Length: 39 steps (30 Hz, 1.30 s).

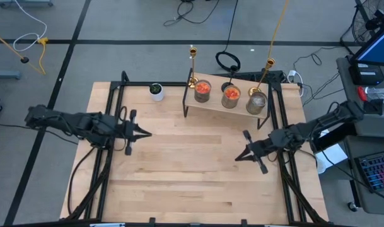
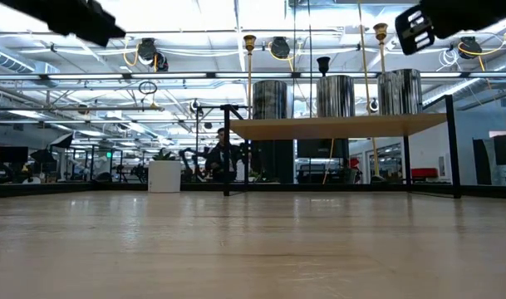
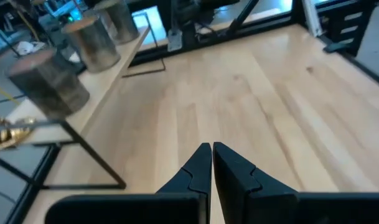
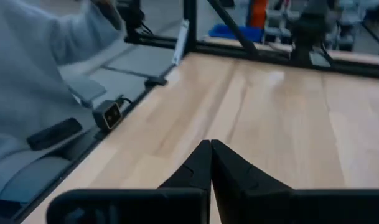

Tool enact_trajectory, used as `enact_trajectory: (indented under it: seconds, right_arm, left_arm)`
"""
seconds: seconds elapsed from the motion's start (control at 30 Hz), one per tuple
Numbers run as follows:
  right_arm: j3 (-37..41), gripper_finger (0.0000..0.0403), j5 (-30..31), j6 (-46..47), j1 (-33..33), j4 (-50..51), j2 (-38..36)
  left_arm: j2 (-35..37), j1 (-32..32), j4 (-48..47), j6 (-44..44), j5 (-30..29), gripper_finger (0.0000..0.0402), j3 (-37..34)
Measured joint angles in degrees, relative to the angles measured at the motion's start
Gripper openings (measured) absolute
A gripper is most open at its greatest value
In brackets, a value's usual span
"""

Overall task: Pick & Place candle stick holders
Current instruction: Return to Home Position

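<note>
Jaws together and empty, left arm (image 1: 78, 122) and right arm (image 1: 308, 131) hang well clear of the shelf (image 1: 214, 106), likely because its three metal tins (image 1: 231, 96) stand aligned before the stemmed candle holders (image 1: 192, 66), leaving nothing to carry.

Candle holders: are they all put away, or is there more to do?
Looks done: the three tins and three stemmed holders stand on the shelf. In hand: nothing; the left gripper and right gripper are shut, empty, above the table. Left: probably only parking the arms.
</note>
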<state>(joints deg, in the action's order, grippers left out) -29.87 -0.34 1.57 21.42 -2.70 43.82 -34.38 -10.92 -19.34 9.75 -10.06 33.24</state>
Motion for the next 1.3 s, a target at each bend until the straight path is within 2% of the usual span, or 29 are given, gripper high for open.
enact_trajectory:
  seconds: [0.17,0.33,0.47,0.67,0.93,1.1,1.3]
  right_arm:
    - [7.96,0.0002,-1.33,-1.74,-1.65,-8.68,-5.59]
    - [15.97,0.0001,-1.29,-3.39,-4.25,-19.65,-10.84]
    - [20.85,0.0001,-1.27,-3.35,-6.32,-24.30,-14.32]
    - [24.92,0.0001,-1.29,-2.30,-9.06,-24.13,-17.97]
    - [25.70,0.0000,-1.42,-3.08,-11.92,-23.04,-20.30]
    - [25.75,0.0000,-1.41,-3.13,-13.56,-18.50,-21.42]
    - [25.79,0.0000,-1.29,-2.15,-15.10,-17.69,-21.44]
  left_arm:
    - [3.03,2.58,3.25,0.15,0.10,0.0024,-5.63]
    - [7.38,6.06,3.38,0.81,0.17,0.0024,-7.98]
    - [11.20,8.88,3.17,2.66,4.90,0.0024,-8.78]
    - [15.40,12.46,2.92,4.68,13.02,0.0024,-8.81]
    - [18.34,15.97,1.00,5.03,13.80,0.0024,-8.84]
    - [19.09,17.01,0.92,5.15,18.09,0.0024,-8.89]
    - [19.11,17.75,7.13,5.14,21.01,0.0024,-13.57]
